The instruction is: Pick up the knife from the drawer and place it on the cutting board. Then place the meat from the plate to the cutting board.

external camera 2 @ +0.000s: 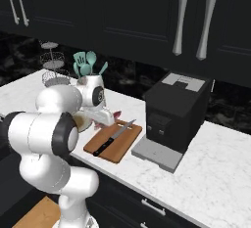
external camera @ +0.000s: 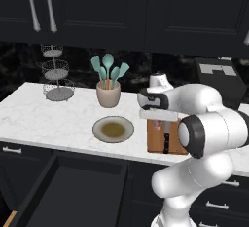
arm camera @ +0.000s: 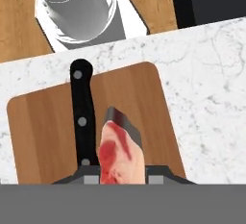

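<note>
From the left base view, we see the plate (external camera: 113,129) lying bare on the white bench (external camera: 44,119), just in front of the cup of teal spatulas (external camera: 108,82), and the drawer (external camera: 73,192) standing pulled out below. Our arm reaches over the cutting board (external camera: 158,141), which it partly hides. A small pink patch under the hand is, we judge, the meat (external camera: 156,122); the fingers themselves are too hidden here to read.

From the right base view, the knife (external camera 2: 113,138) lies diagonally on the cutting board (external camera 2: 120,148), black handle toward us, blade pointing to the far corner. The meat (external camera 2: 116,115) shows as a reddish tip beside the hand, above the board's far left edge and, as far as we can tell, not touching the wood.

From the hand view, the meat (arm camera: 119,153) hangs between our fingers, which are closed on it near its upper end; their tips (arm camera: 158,174) barely show at either side. Its shaded side looks dark grey, and we judge it is held clear of the surface, just beside the knife handle (arm camera: 81,117). We expect the strip to be light, soft and limp, perhaps slippery; a hold across its narrow width suits it, and it will likely droop and flop on release.
</note>
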You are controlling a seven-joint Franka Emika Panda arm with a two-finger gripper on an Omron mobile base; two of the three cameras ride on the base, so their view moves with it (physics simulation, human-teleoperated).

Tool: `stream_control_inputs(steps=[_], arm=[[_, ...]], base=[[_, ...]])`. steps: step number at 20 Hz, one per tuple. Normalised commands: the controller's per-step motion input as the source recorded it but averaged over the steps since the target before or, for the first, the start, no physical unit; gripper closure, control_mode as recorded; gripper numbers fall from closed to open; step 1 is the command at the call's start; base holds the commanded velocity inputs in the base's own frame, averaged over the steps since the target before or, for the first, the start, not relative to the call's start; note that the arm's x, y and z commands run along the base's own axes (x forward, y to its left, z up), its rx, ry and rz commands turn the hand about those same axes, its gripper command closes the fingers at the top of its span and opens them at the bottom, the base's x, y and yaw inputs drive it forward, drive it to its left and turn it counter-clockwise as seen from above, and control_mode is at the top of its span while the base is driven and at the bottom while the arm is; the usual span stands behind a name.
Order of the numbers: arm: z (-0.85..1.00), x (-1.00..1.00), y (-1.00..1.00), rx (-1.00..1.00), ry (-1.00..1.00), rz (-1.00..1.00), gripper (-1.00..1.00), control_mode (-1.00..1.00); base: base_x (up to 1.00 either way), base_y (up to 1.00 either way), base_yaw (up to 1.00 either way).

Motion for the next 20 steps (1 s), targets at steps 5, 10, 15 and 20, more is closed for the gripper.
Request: stream_control_inputs(steps=[5, 10, 15, 20], arm=[[-0.58, 0.00, 0.00, 0.00, 0.00, -0.01, 1.00, -1.00], [-0.50, 0.04, 0.00, -0.02, 0.00, 0.00, -1.00, -1.00], [0.05, -0.12, -0.04, 0.00, -0.10, 0.00, -1.00, -1.00], [0.86, -0.89, -0.04, 0.00, -0.70, 0.00, -1.00, -1.00]], base=[[0.00, 0.00, 0.00], [0.00, 0.00, 0.00], [0.00, 0.00, 0.00], [0.00, 0.00, 0.00]])
